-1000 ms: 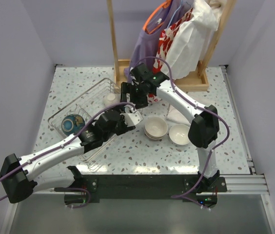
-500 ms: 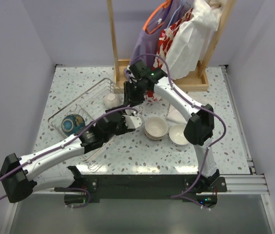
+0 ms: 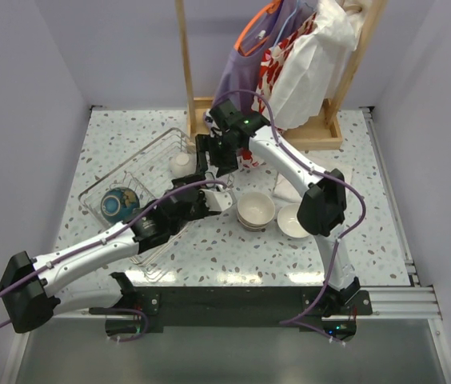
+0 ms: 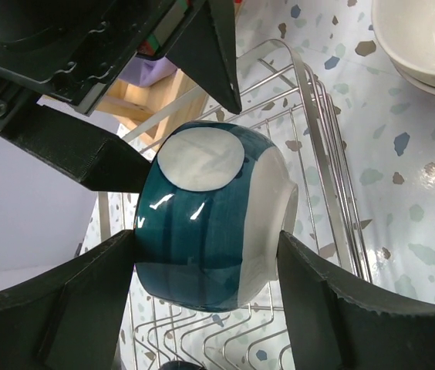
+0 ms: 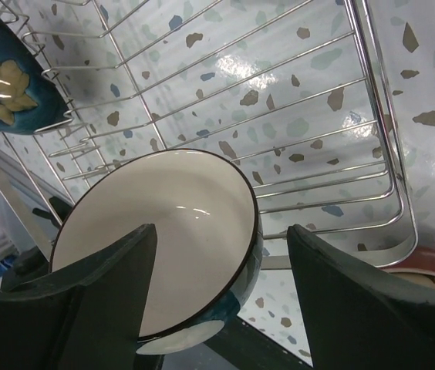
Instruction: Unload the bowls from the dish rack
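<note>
the left gripper (image 4: 206, 254) is clamped on the teal-banded bowl (image 4: 202, 208): one finger presses the teal wall and the other presses the white base by the foot, so the bowl sits squarely between the fingers and fills the gap. the bowl is tipped on its side, with a pale round spot on its wall turned toward the left wrist camera and its rim toward the left. it hangs off the wires at the near right edge of the dish rack (image 3: 141, 164), close to the open table (image 3: 233, 248). the right gripper (image 5: 221, 231) hovers over the same bowl with its jaws spread apart and gripping nothing. from its wrist view the white inside of the bowl lies between the two fingers, overlapped by one finger, while a clear gap of rack wire shows between the rim and the other. inside the rack a dark blue patterned bowl (image 3: 117, 204) sits toward the left end and a white bowl (image 3: 181, 164) toward the far right. on the table, right of the rack, stand stacked bowls (image 3: 255, 210), with a single pale bowl (image 3: 293, 220) just beside them.
</note>
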